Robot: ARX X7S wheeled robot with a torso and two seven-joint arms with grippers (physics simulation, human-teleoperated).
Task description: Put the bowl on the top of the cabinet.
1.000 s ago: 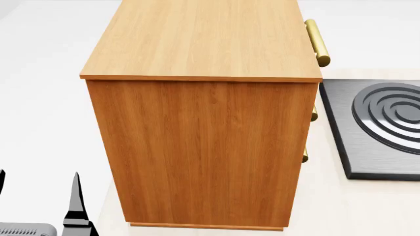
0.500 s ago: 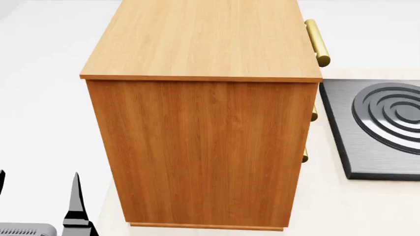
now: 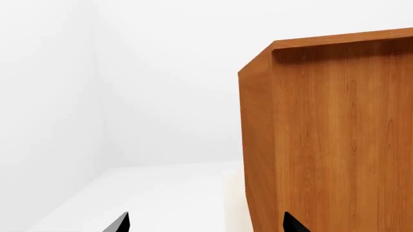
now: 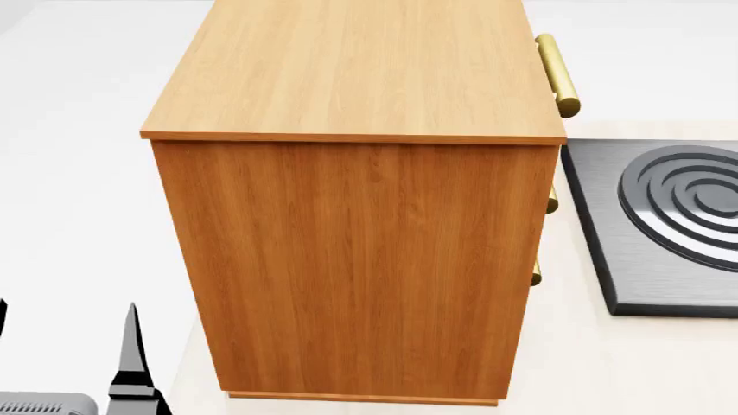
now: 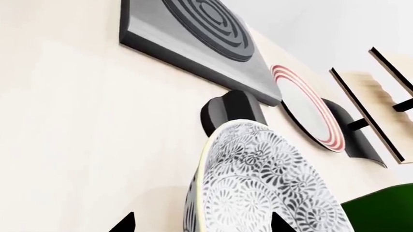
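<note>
The orange-brown cabinet (image 4: 346, 259) fills the middle of the head view, with its lighter flat top (image 4: 358, 69) bare. It also shows in the left wrist view (image 3: 335, 135). The grey leaf-patterned bowl (image 5: 271, 183) shows only in the right wrist view, standing upright on the pale counter. My right gripper (image 5: 202, 215) is open, with the bowl's rim between its wide-apart jaws. The right gripper is out of the head view. My left gripper (image 4: 67, 304) is open and empty, low beside the cabinet's left side, and shows in its wrist view (image 3: 206, 215).
A dark burner plate (image 4: 680, 216) lies right of the cabinet and shows in the right wrist view (image 5: 193, 34). A white red-rimmed plate (image 5: 310, 108) lies flat beside a pale wooden rack (image 5: 371, 101) on a black base (image 5: 229, 111). Brass handles (image 4: 557, 73) jut from the cabinet front. A green object (image 5: 387, 208) is nearby.
</note>
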